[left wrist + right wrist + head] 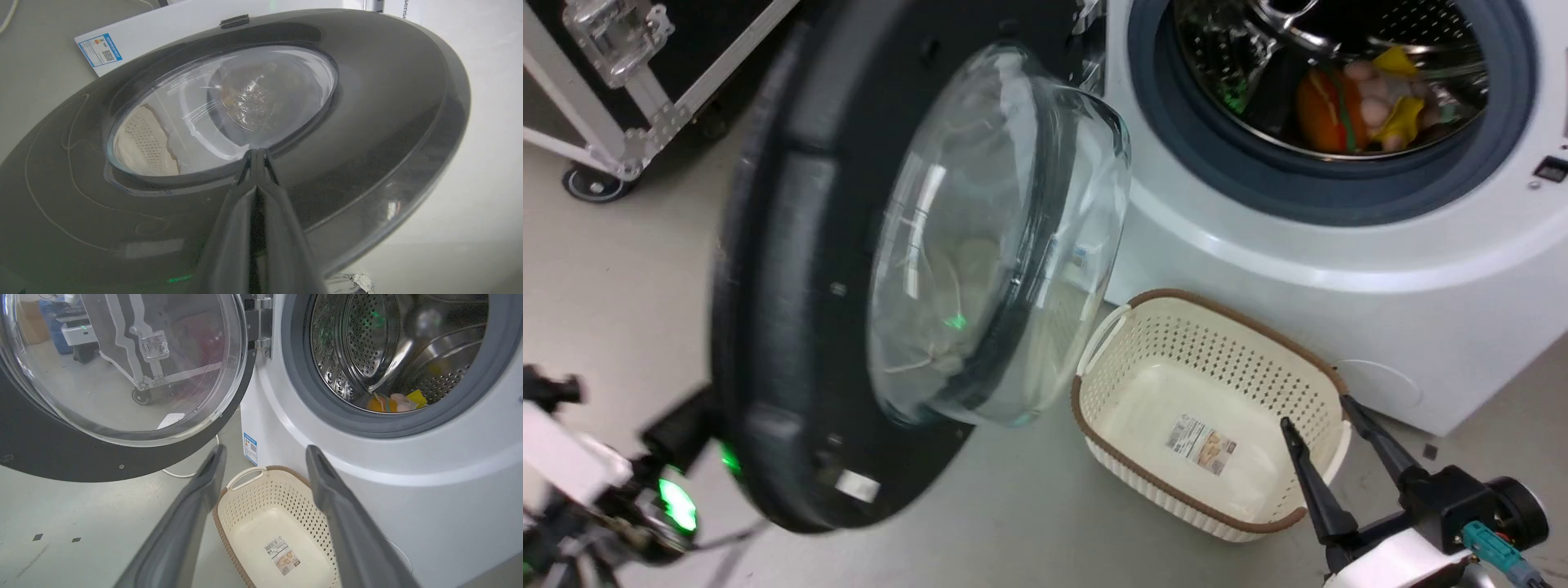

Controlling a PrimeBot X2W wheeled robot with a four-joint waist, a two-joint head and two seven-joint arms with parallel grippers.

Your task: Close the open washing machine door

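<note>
My left hand pinched shut, tips against door outer face to push it closed; right hand spread open, parked by basket, clear of swing

Whether the tips of the left gripper touch the washing machine door cannot be told; in the head view that arm is a blur, partly hidden behind the door's black rim. The door's top and the drum are cut off by the upper edge. The orange and yellow things inside the drum are too small to name, and the label in the basket is unreadable.
</note>
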